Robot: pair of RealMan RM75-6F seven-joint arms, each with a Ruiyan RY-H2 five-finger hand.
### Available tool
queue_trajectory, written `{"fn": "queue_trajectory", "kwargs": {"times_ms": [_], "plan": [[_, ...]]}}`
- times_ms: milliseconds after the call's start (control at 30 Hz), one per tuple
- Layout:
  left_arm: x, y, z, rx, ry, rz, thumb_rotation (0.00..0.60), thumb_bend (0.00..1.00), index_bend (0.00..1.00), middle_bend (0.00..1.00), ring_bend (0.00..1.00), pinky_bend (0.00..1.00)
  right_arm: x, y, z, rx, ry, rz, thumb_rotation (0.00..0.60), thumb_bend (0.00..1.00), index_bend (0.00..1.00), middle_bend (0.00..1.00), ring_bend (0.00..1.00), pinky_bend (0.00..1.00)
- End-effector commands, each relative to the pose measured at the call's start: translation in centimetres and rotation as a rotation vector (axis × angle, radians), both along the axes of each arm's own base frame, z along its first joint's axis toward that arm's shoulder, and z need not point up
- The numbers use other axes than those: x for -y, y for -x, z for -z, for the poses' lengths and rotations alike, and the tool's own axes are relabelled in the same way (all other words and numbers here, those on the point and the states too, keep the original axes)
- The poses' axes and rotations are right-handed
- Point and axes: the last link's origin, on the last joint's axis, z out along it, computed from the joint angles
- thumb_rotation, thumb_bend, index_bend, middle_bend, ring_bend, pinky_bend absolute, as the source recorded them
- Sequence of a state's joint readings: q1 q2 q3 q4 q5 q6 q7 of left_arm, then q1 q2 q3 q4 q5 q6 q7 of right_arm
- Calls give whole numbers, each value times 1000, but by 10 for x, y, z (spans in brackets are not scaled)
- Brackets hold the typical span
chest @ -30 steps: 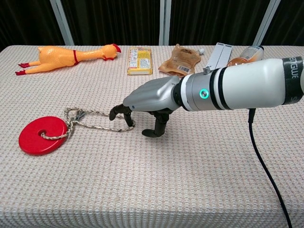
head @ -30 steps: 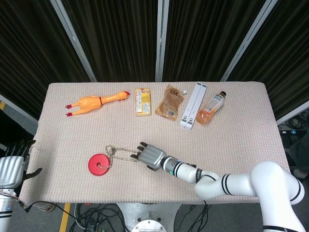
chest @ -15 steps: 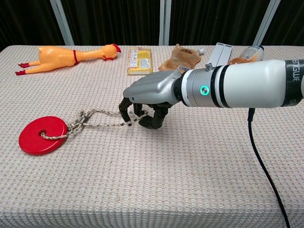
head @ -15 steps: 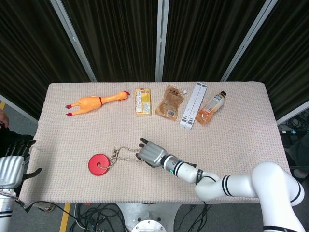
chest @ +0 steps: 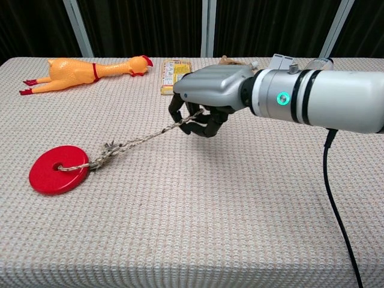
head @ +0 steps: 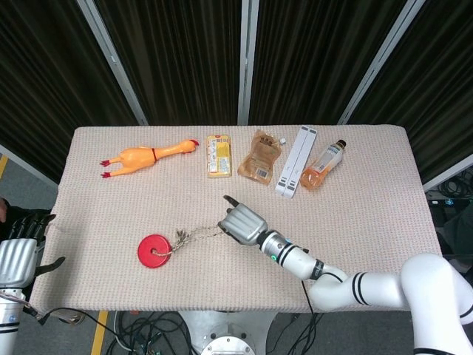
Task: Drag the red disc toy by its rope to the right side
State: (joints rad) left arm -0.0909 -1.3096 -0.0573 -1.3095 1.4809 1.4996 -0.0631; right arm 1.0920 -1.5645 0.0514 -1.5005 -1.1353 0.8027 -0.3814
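A flat red disc toy (head: 154, 251) (chest: 59, 174) lies on the table's front left. Its braided rope (head: 196, 237) (chest: 133, 142) runs from the centre hole up and to the right, pulled taut and lifted off the cloth. My right hand (head: 244, 224) (chest: 207, 99) grips the rope's free end with its fingers curled around it, raised a little above the table near the middle. My left hand (head: 18, 251) hangs off the table's left edge in the head view, holding nothing, fingers apart.
Along the back of the table (head: 369, 214) lie a rubber chicken (head: 145, 157), a yellow packet (head: 218, 155), a brown pouch (head: 261, 157), a white box (head: 295, 160) and an orange drink bottle (head: 324, 166). A black cable (chest: 336, 210) hangs from my right forearm.
My right hand closed on the rope, rose and moved right and back. The rope went from slack to taut, and the disc slid slightly right.
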Motion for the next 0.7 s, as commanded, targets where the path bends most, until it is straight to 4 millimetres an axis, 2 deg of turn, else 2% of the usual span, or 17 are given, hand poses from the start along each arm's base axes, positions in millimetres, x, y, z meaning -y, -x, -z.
{"fn": "queue_trajectory", "kwargs": {"times_ms": [33,300,500,700], "plan": [[0,0,1,1,3,-1,600,21,170,172,96,144,-3,18,-19,23,25,25,600,481,934,926,388,0],[-2,-2,5,3,12,5,600,22,170,172,97,144,-20,79,-69,58,91,137,600,519,989,940,388,0],[-3,-5,7,1,18,13,600,22,171,172,97,144,-35,141,-108,53,170,285,600,530,996,940,388,0],[-3,-7,9,-3,25,14,600,21,170,172,97,144,-54,212,-150,64,261,483,600,534,999,940,388,0]]}}
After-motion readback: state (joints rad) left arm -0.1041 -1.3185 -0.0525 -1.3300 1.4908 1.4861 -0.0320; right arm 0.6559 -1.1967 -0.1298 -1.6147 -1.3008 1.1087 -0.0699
